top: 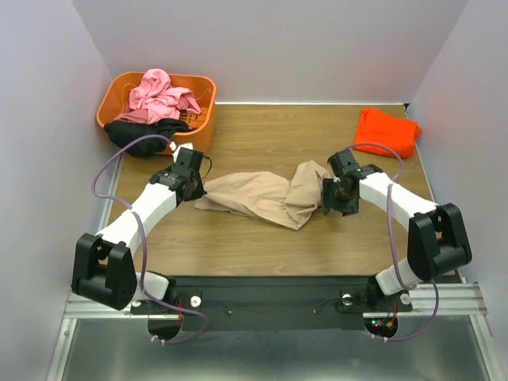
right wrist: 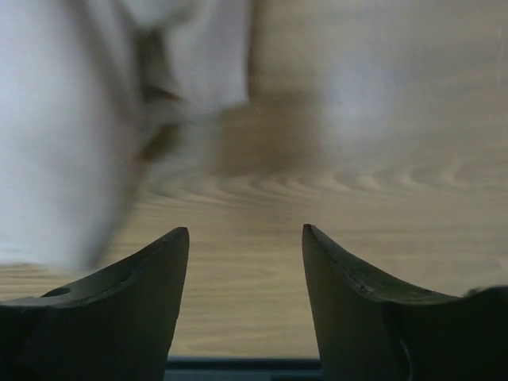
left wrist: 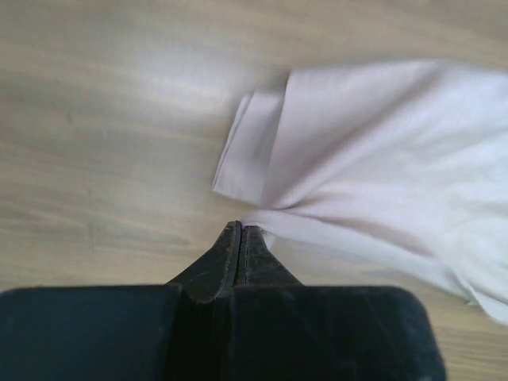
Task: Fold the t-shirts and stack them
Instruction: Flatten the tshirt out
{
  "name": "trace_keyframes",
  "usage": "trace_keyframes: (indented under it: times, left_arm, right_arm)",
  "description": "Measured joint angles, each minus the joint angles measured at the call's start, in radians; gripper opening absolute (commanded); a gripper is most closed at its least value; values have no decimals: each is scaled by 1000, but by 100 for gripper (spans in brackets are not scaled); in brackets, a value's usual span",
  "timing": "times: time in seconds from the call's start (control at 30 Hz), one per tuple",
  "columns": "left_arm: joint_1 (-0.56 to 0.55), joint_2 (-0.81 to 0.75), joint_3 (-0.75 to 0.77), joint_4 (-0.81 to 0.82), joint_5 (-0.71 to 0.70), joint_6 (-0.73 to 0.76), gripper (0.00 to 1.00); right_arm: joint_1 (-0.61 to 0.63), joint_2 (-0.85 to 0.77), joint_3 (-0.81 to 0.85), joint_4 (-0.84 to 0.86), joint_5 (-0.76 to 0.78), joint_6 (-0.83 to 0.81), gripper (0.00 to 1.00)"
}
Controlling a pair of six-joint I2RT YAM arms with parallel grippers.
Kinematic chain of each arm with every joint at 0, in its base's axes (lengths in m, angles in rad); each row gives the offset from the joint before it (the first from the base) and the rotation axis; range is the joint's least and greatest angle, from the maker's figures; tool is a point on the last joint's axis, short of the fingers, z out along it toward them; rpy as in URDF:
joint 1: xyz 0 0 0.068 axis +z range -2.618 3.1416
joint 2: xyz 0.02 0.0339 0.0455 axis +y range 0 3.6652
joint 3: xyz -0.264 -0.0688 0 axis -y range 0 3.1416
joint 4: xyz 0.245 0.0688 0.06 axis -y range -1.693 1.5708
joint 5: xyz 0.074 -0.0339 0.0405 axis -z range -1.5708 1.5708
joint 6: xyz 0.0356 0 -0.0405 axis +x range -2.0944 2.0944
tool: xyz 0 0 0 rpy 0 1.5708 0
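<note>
A crumpled tan t-shirt (top: 254, 198) lies across the middle of the wooden table, bunched at both ends. My left gripper (top: 196, 187) is at its left end; in the left wrist view its fingers (left wrist: 240, 228) are pressed together with a stretched fold of the tan t-shirt (left wrist: 381, 143) running into their tips. My right gripper (top: 332, 202) is at the shirt's right end and stands open (right wrist: 246, 232), with only bare wood between its fingers; the tan t-shirt (right wrist: 63, 119) hangs to the left of them. A folded orange-red t-shirt (top: 386, 131) lies at the back right.
An orange plastic basket (top: 119, 89) stands at the back left with a pink t-shirt (top: 163, 95) heaped in it and a black t-shirt (top: 143, 135) draped over its front rim. White walls close in the table on three sides.
</note>
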Motion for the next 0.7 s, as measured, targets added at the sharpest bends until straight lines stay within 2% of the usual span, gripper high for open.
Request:
trace_keyframes:
  times: [0.1,0.27,0.37,0.57,0.7]
  left_arm:
    - [0,-2,-49,-18,19,-9,0]
    - [0,-16,-50,-12,34,-16,0]
    - [0,-32,-50,-3,45,-30,0]
    - [0,-50,-71,19,75,-61,0]
    - [0,-50,-72,22,82,-69,0]
  right_arm:
    - [-5,39,18,-64,21,14,69]
    - [-5,96,248,-49,-16,-18,68]
    - [-4,128,349,2,-109,-63,68]
    - [16,197,389,23,-252,-128,71]
    - [72,232,373,24,-296,-151,72]
